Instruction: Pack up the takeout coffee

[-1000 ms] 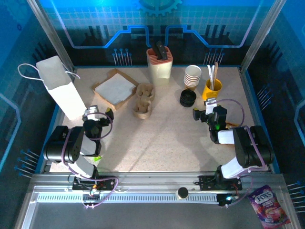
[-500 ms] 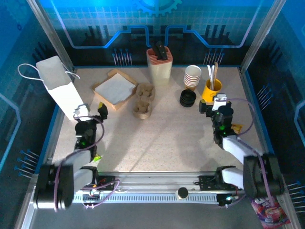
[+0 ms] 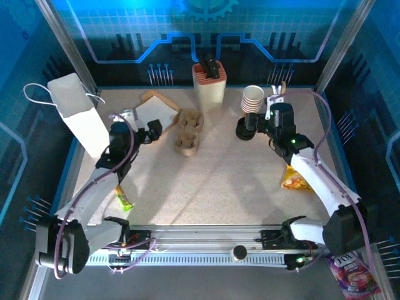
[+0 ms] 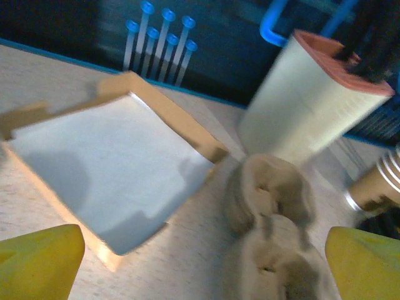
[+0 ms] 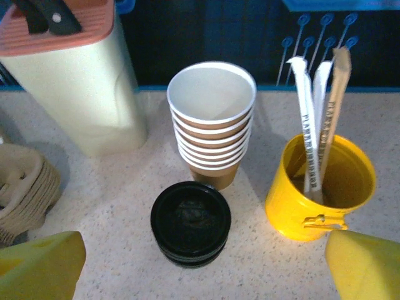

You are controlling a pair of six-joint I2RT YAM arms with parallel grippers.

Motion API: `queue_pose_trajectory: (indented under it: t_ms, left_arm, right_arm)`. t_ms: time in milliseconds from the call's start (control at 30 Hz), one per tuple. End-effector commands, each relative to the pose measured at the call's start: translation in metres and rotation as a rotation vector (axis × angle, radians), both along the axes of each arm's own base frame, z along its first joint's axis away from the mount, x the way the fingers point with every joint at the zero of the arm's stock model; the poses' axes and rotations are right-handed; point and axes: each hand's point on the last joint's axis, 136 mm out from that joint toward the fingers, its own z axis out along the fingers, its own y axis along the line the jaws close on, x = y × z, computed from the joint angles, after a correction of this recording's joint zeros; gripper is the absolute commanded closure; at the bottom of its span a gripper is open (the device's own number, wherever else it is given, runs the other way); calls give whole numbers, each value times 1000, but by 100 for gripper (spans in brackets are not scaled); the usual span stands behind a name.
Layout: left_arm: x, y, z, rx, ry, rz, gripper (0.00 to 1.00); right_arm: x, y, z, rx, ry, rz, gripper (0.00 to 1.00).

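Speckled surface [image 3: 219, 181]: we see left hand [image 4: 201, 269] and right hand [image 5: 200, 275] spread wide, empty; the right may shove the lid stack [image 5: 190, 225] ahead into nested cups [image 5: 211, 119].

Speckled beige worktop [image 3: 219, 175], seen from above. At 12 o'clock by the far edge, cream knife block [image 3: 208, 90]. At 1 o'clock, cup stack [image 3: 252, 100], with lids [image 5: 190, 224] piled just nearer; yellow tin [image 5: 320, 187] of straws and stirrers just beside both, toward 2 o'clock. Just short of 12, near the block, pulp carriers [image 3: 188, 131], stacked. At 11 o'clock, shallow box [image 4: 106, 175] lined white. At 10 o'clock, white bag [image 3: 78, 115] with cord handles. At 4 o'clock, orange packet [image 3: 294, 181]. At 8 o'clock, small green packet [image 3: 124, 200].
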Motion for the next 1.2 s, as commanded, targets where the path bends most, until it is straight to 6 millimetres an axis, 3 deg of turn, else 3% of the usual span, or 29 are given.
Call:
queue_pose_trajectory:
  t_ms: [0, 200, 400, 567, 767, 1167]
  left_arm:
    - [-1, -41, 3, -8, 102, -131, 0]
    - [13, -104, 31, -30, 52, -323, 0]
    - [20, -142, 43, -2, 20, -464, 0]
    - [23, -155, 36, 39, 57, -513, 1]
    - [21, -166, 31, 56, 59, -549, 1]
    - [16, -164, 25, 91, 52, -547, 1]
  right_arm:
    - [-2, 10, -12, -42, 166, 59, 0]
    - [35, 1, 3, -2, 238, 64, 9]
    - [80, -18, -4, 42, 299, -14, 17]
    - [116, -32, -21, 33, 333, -78, 28]
    - [145, -39, -38, 3, 361, -109, 44]
    - [167, -43, -59, -46, 401, -112, 72]
